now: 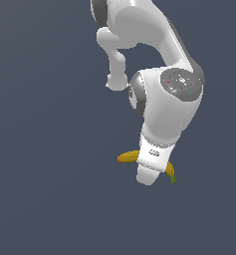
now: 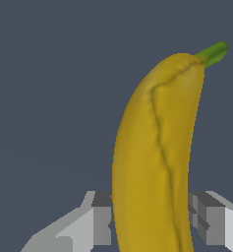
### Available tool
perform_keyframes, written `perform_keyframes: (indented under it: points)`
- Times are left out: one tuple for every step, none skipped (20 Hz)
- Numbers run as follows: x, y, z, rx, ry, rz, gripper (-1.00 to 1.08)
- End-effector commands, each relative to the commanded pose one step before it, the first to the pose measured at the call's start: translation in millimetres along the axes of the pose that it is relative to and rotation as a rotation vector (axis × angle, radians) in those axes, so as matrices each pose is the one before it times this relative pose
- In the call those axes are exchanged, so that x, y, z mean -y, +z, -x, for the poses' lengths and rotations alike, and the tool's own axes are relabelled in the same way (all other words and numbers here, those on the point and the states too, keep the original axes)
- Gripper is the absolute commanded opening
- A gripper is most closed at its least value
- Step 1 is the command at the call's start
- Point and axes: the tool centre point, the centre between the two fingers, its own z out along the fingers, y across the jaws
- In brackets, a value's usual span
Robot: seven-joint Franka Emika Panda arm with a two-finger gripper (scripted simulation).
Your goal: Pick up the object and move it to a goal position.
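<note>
The banana is filling much of the wrist view, a plump yellow fruit with a gentle curve, a raised ridge running down its length and a short green stem tip at its far end. Its skin is showing darker, slightly brownish shading along the ridge. The gripper is straddling it: one grey finger is sitting against one flank of the fruit and the other finger against the opposite flank, so the jaws are standing only as wide as the banana and appear to be pinching it.

In the exterior view the white Panda arm is reaching down, and its hand is hiding the middle of the banana; the yellow end is poking out toward the exterior view's left, the stem end toward the right. The background is plain dark blue-grey, and whether the fruit is resting on it or lifted is not discernible.
</note>
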Motion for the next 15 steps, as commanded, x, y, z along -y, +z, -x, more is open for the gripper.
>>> perform_keyframes:
  points:
    - [-2.52, -11.55, -8.80, 0.00004, 0.00147, 0.00116, -1.00]
    - [-0.70, -3.14, -2.82, 0.00000, 0.00000, 0.00000, -1.00]
    - [-0.65, -2.81, -2.53, 0.00000, 0.00000, 0.00000, -1.00]
    - [-0.59, -2.50, -2.26, 0.00000, 0.00000, 0.00000, -1.00]
    - [-0.54, -2.22, -1.99, 0.00040, 0.00015, 0.00025, -1.00]
    - [-0.48, -1.94, -1.76, 0.00000, 0.00000, 0.00000, -1.00]
    - [-0.44, -1.67, -1.52, 0.00000, 0.00000, 0.00000, -1.00]
    - [-0.39, -1.41, -1.29, 0.00000, 0.00000, 0.00000, -1.00]
    - [-0.36, -1.15, -1.07, 0.00000, 0.00000, 0.00000, -1.00]
    - [-0.32, -0.91, -0.85, 0.00000, 0.00000, 0.00000, -1.00]
    - [-0.28, -0.67, -0.64, 0.00000, 0.00000, 0.00000, -1.00]
    - [-0.13, -0.48, -0.62, 0.00056, -0.00008, 0.00039, -1.00]
    - [-0.21, -0.25, -0.27, 0.00000, 0.00000, 0.00000, -1.00]
    - [-0.14, -0.09, -0.12, 0.00000, 0.00000, 0.00000, -1.00]
    - [-0.05, -0.01, -0.03, 0.00000, 0.00000, 0.00000, -1.00]
